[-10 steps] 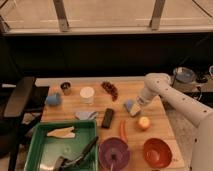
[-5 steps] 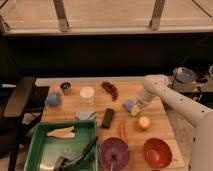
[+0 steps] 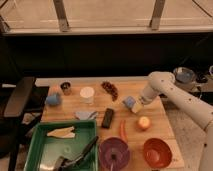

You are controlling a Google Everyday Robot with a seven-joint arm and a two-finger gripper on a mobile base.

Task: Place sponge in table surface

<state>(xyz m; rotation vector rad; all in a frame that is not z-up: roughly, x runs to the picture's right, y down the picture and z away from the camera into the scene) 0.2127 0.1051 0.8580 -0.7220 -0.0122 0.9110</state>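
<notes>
The sponge, blue with a yellow side, is at the right middle of the wooden table. My gripper is at the end of the white arm that reaches in from the right. It is shut on the sponge and holds it low, at or just above the table top. The gripper hides the sponge's right edge.
Near the sponge are a black bar, a red chilli, an orange fruit and dark grapes. A white cup, blue cloth, green bin, purple bowl and red bowl stand further off.
The gripper has closed on the sponge. Nothing else has moved.
</notes>
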